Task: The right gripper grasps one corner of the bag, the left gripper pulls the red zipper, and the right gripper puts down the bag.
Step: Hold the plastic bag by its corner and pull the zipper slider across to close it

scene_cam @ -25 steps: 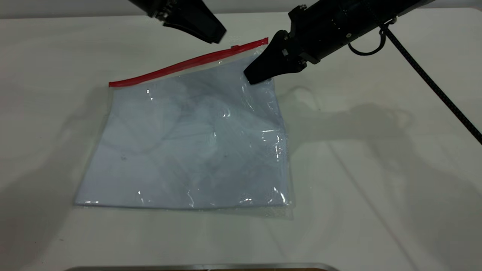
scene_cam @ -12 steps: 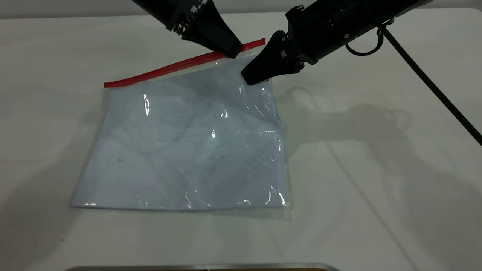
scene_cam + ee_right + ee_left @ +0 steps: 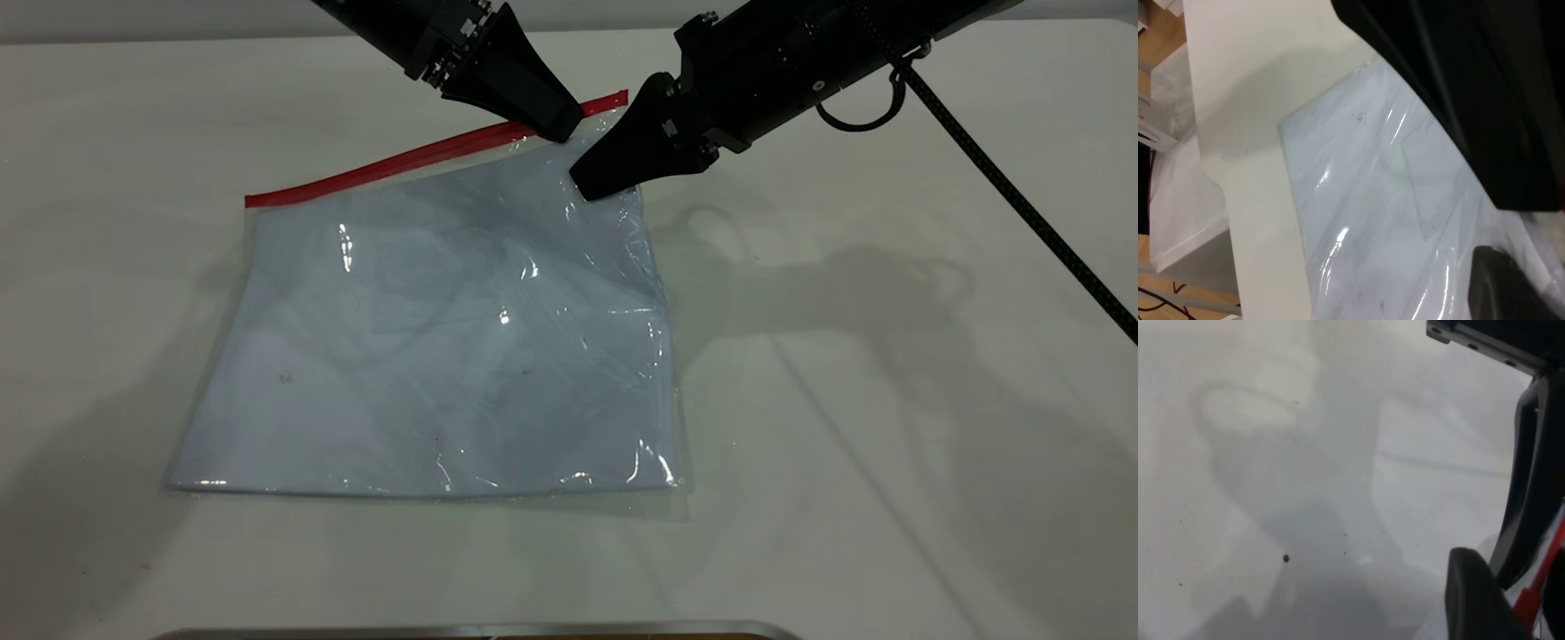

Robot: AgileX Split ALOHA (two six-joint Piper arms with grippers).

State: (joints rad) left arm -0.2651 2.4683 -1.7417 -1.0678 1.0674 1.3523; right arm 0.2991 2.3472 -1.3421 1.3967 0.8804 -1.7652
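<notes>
White matt table [image 3: 889,444], one, carried all items. Item: flat clear plastic bag [image 3: 436,347] with pale blue-white sheets inside, one, held up near the table's middle, its far right corner raised well off the table. Thin bright red zipper strip [image 3: 391,163], one, ran along the bag's far long edge.

Black wedge-jawed right claw [image 3: 591,182], one, closed on the bag's far right corner just below the zipper. Black wedge-jawed left claw [image 3: 560,124], one, tip at the zipper near that corner; whether it was open or closed on the slider could not be told.

Risks, as judged: left claw might miss the small slider and slide off the strip; slick plastic might slip from the right claw under the pull; bag might drag sideways.
</notes>
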